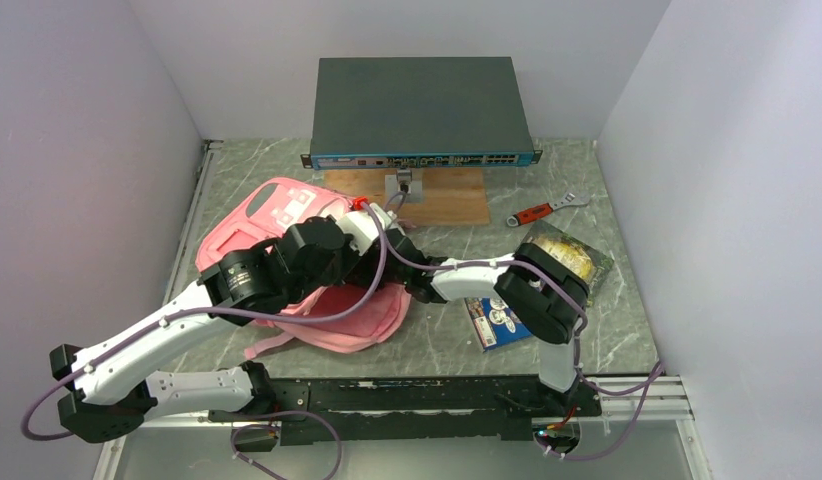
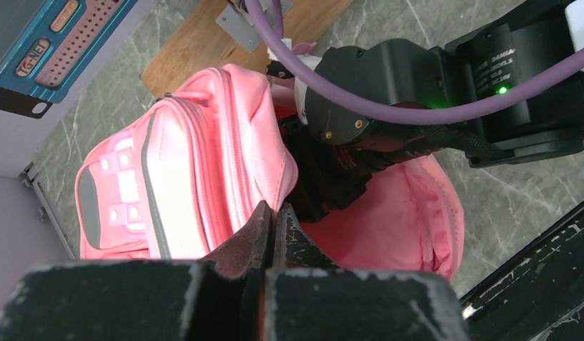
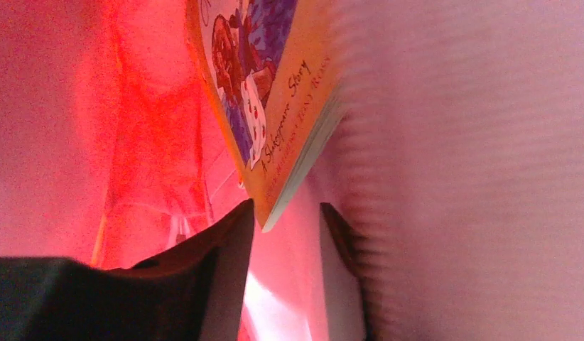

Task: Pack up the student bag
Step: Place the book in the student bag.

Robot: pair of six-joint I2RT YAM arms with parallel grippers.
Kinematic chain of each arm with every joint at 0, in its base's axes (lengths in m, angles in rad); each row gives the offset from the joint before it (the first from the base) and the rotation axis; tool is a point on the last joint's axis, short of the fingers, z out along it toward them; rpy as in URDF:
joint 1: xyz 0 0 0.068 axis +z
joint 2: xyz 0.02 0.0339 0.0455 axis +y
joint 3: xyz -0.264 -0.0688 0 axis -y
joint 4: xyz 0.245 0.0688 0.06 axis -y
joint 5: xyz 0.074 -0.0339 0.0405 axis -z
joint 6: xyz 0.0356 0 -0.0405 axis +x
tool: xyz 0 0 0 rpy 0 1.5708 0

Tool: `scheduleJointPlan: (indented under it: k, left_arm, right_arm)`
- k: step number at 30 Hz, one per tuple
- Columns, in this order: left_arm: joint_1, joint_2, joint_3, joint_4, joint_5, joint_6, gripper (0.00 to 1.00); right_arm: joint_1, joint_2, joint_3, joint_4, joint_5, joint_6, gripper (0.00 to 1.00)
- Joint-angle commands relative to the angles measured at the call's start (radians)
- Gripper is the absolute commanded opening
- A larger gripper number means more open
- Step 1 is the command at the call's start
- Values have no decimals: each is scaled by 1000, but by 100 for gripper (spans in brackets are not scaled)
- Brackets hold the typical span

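Observation:
The light-pink student bag lies on the table, its opening toward the right; it also shows in the left wrist view. My left gripper is shut on the fabric rim of the bag's opening and holds it up. My right arm's wrist reaches into the opening, so the right gripper is hidden in the top view. In the right wrist view my right gripper is open inside the pink lining. An orange-edged picture book stands just beyond its fingertips, its corner at the left finger, not clamped.
A dark network switch sits at the back behind a wooden board. A red-handled wrench, a snack packet and a blue booklet lie right of the bag. Walls close in on both sides.

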Motion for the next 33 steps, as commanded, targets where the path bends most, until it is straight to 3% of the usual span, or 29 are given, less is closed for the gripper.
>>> scheduleJointPlan:
  k: [1,5,7,11,13,16,23,27,33]
  left_arm:
    - [-12,-46,21,161,11,-5,0]
    - [-11,-67,3,158,-10,-17,0]
    - [-12,-81,-11,170,-16,-25,0]
    - [-12,-98,-22,205,-4,-30,0]
    - [-12,-93,-5,202,-4,-30,0]
    - [-11,-86,9,200,-10,-22,0]
    - [-11,-84,-13,240,10,-35,0]
    - [-11,-72,-11,243,19,-39,0]
    - [-11,-68,-10,241,28,-35,0]
  right_arm:
    - [-7,-109,-9,-1,28,-39,49]
    - [-17,-195,8,-130,79,-105,76]
    - [-27,-214,19,-180,80,-97,79]
    - [-27,-191,7,-138,58,-27,74]
    - [-27,-164,50,-206,65,-3,71]
    - [-24,-158,86,-314,144,43,68]
    - [-6,-105,135,-318,261,109,60]
    - [17,-60,182,-330,323,133,45]
    - [34,-49,177,-347,362,155,49]
